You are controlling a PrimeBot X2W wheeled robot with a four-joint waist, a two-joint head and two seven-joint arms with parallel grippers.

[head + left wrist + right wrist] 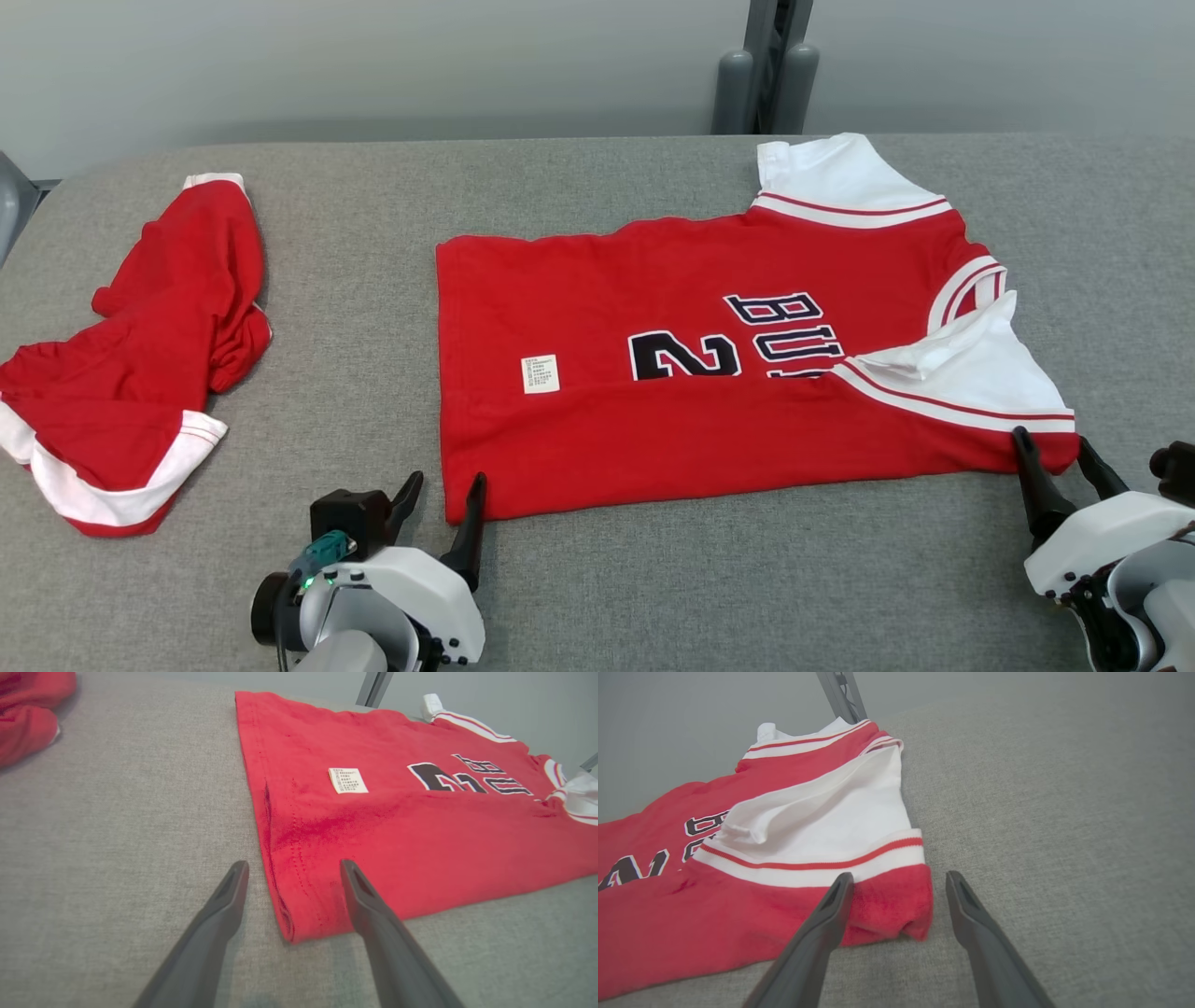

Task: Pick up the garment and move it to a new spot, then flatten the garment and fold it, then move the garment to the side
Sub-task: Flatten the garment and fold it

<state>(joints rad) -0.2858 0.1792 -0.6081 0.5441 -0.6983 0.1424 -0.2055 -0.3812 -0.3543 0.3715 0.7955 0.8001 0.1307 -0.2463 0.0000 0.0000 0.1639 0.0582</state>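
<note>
- Head view: the jersey [709,373] lies spread from the middle of the surface [597,579] toward its right edge. It looks like soft, light knit, likely to sag. The left end effector [447,478] and right end effector [1053,439] both gape wide and empty at its two near corners. A second red garment [159,345] lies crumpled by the left edge.
- Left wrist view: stitched, layered hem corner between the fingers — a good place to pinch. The care label [348,780] shows clearly.
- Right wrist view: the white sleeve [822,816] is puckered, over a thick rolled corner.

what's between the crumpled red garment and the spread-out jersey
Bare grey table surface separates the crumpled garment from the jersey, seen in the head view; the left pincer straddles the jersey's near corner.
</note>
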